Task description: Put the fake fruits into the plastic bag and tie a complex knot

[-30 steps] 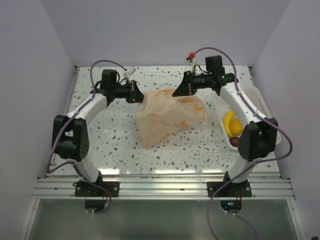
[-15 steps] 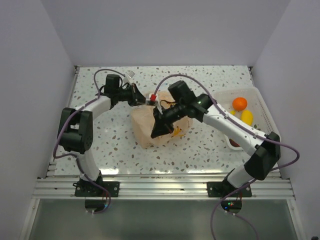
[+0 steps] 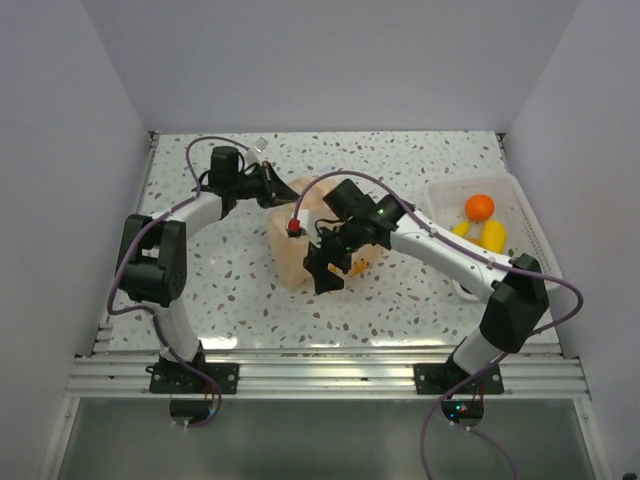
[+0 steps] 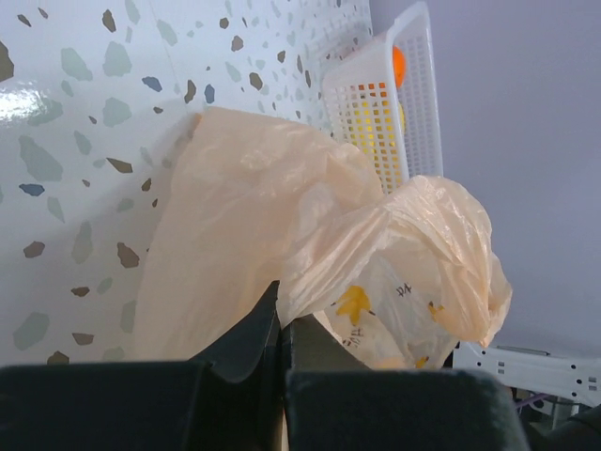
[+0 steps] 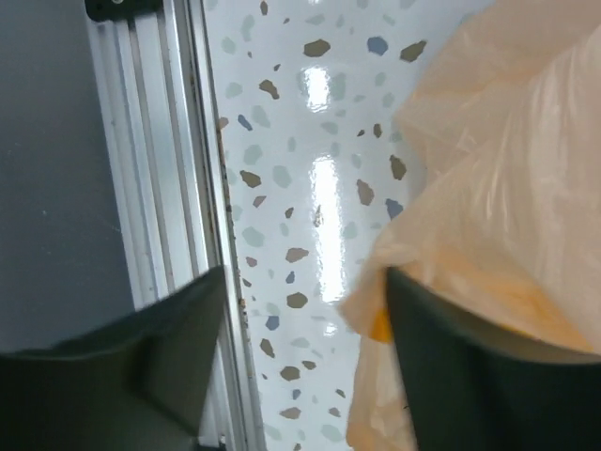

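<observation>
My right gripper (image 3: 325, 272) has swung to the near side of the thin peach-orange plastic bag (image 3: 283, 248) mid-table and sprung apart, empty. I reckon it was only pulling at the bag. Left gripper (image 4: 280, 305) stays pinched on the bag's rim. The round orange toy fruit (image 3: 480, 206) waits in the white plastic tray (image 3: 525, 210).

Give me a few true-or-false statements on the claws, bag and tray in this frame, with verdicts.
1. The left claw is shut on the bag. True.
2. The right claw is shut. False: its jaws stand apart.
3. An orange lies in the tray. True.
4. The tray is on the left. False: it is on the right.
</observation>
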Robot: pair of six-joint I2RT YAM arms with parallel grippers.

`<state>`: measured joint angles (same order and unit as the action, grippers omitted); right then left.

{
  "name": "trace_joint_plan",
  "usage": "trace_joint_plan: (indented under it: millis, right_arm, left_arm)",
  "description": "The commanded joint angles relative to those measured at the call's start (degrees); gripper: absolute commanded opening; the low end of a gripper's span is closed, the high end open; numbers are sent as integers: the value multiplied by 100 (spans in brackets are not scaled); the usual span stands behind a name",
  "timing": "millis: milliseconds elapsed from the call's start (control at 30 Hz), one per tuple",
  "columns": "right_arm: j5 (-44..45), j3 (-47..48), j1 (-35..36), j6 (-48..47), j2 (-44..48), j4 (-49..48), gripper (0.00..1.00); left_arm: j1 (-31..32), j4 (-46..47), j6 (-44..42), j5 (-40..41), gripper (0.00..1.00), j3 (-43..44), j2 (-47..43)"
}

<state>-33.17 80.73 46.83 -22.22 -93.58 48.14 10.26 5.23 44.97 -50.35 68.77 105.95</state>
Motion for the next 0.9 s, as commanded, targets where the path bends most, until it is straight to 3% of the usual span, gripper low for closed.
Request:
trace_joint_plan:
  millis: [0, 33, 67, 300, 433, 633, 667, 867]
  right_arm:
    - [426, 513, -217, -388, 717, -68, 81]
    - [295, 627, -331, -406, 762, 45, 94]
    - [189, 820, -593, -415, 736, 194, 98]
    - [-357, 2130, -1781, 382, 718, 389, 99]
    - [-191, 2140, -2782, 570, 964, 590, 99]
    - [-226, 2017, -4891, 192, 921, 1599, 98]
    - [-16, 2008, -5407, 139, 799, 1706, 99]
    - [1567, 1465, -6378, 86, 297, 1471, 96]
  left_arm:
    - [11, 478, 65, -89, 0, 57, -197]
    - [11, 496, 38, -98, 0, 75, -232]
    - [11, 496, 29, -142, 0, 101, -250]
    - [11, 531, -67, -493, 0, 163, -40]
    - [11, 540, -190, -546, 0, 154, -75]
    - [-7, 759, -112, -722, 0, 84, -57]
    - [-7, 786, -103, -739, 0, 75, -57]
    - [-7, 768, -129, -713, 0, 57, -145]
